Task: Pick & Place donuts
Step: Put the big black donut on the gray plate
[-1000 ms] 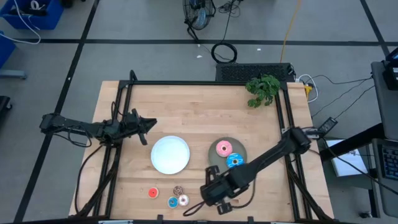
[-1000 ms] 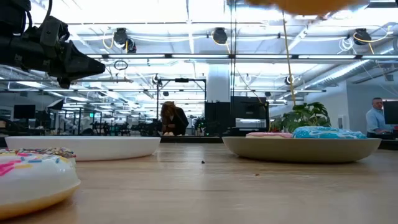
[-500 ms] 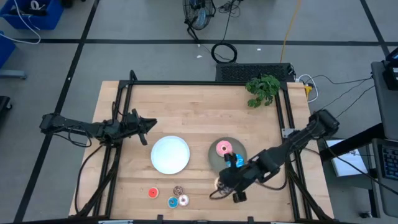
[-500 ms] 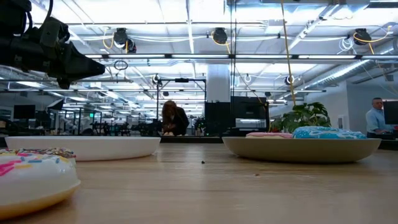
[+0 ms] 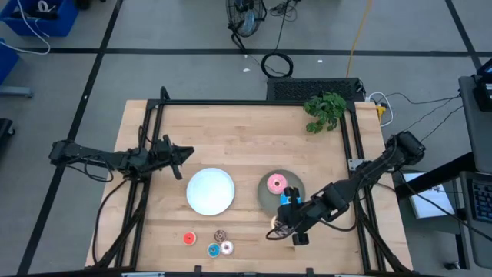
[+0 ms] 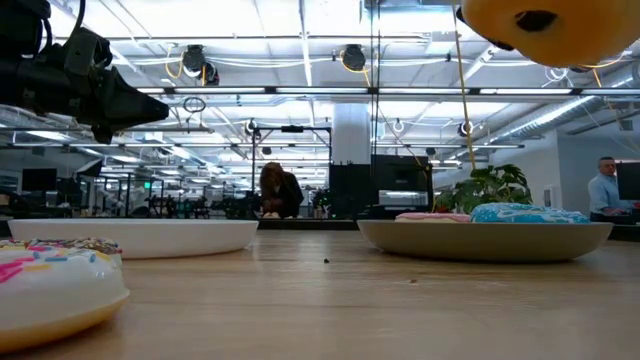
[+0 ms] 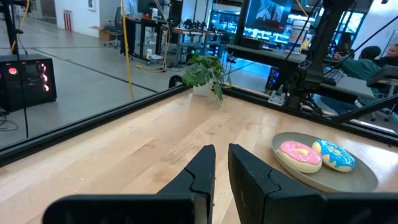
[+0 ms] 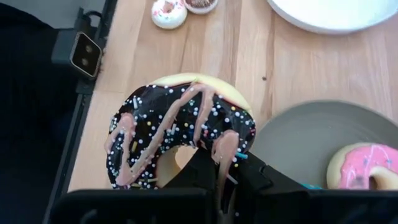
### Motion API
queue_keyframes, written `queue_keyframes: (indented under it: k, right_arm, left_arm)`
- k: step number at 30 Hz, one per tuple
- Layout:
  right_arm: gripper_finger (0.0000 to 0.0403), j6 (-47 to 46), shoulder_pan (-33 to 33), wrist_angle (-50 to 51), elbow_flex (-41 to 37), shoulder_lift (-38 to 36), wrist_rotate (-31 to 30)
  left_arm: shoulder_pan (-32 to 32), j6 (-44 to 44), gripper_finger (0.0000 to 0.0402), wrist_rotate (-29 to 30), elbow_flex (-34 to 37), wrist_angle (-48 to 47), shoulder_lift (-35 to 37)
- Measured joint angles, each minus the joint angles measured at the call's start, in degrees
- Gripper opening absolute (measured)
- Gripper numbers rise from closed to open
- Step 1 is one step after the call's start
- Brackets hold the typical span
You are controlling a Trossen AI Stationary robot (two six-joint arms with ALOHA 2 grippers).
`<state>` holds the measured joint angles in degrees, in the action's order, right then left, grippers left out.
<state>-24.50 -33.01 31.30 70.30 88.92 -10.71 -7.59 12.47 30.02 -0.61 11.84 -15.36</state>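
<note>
My right gripper [image 5: 278, 226] is shut on the brown-sprinkled donut [image 8: 180, 137] and hovers over the table next to the grey plate's [image 5: 265, 201] near rim. The donut's yellow underside [image 6: 545, 30] shows high in the low view. The pink donut [image 5: 277, 183] and the blue donut [image 5: 289, 198] lie flat on the grey plate. The small red [image 5: 189, 238], brown [image 5: 221, 234], blue [image 5: 213, 249] and white [image 5: 227, 247] donuts rest on the table near its near edge. My left gripper [image 5: 181, 154] is slightly open and waits at the table's left. My right gripper pinches one side of the brown-sprinkled donut's ring [image 8: 225, 144]. One finger [image 8: 189, 169] seems to sit in the hole and the other [image 8: 252, 177] outside. The fingers come from above, slanting. The donut is lifted clear of the table, its frosted face tilted toward the wrist.
A bare white plate [image 5: 210, 191] lies left of the grey plate. A potted plant [image 5: 324, 109] stands at the far right corner. A small camera [image 8: 84, 53] sits at the near edge. A black frame [image 5: 254, 102] borders the table. Bare wood [image 5: 246, 138] stretches across the far half.
My right gripper has carried the brown-sprinkled donut from near the table's near edge toward the right and far side, up to the grey plate's near rim. In the low view the donut left the picture's top, then came back down into view.
</note>
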Motion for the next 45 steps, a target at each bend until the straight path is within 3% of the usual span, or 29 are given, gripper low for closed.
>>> queue_keyframes:
  k: [14, 19, 26, 33, 45]
  right_arm:
    - [0.0015, 1.36, 2.21, -0.27, -0.28, -0.02, -0.10]
    - [0.0015, 0.71, 2.93, -0.23, -0.28, -0.02, -8.70]
    - [0.0015, -1.28, 8.36, -1.52, -1.37, -0.02, -9.58]
    - [0.0015, -0.13, 14.92, -9.91, -8.41, 0.04, -0.03]
    - [0.0010, -3.20, 19.28, -21.74, -16.52, 0.84, 6.54]
  left_arm:
    - [0.01, -0.27, 0.0051, 0.02, 0.01, -0.02, 0.00]
    - [0.02, -0.31, 0.0051, 0.04, -0.01, -0.02, -0.01]
    - [0.02, -0.31, 0.0051, 0.04, 0.01, 0.13, -0.01]
    - [0.01, -0.34, 0.0051, 0.06, 0.01, 0.24, 0.01]
    - [0.02, -0.76, 0.0051, 0.11, 0.01, 0.40, 0.00]
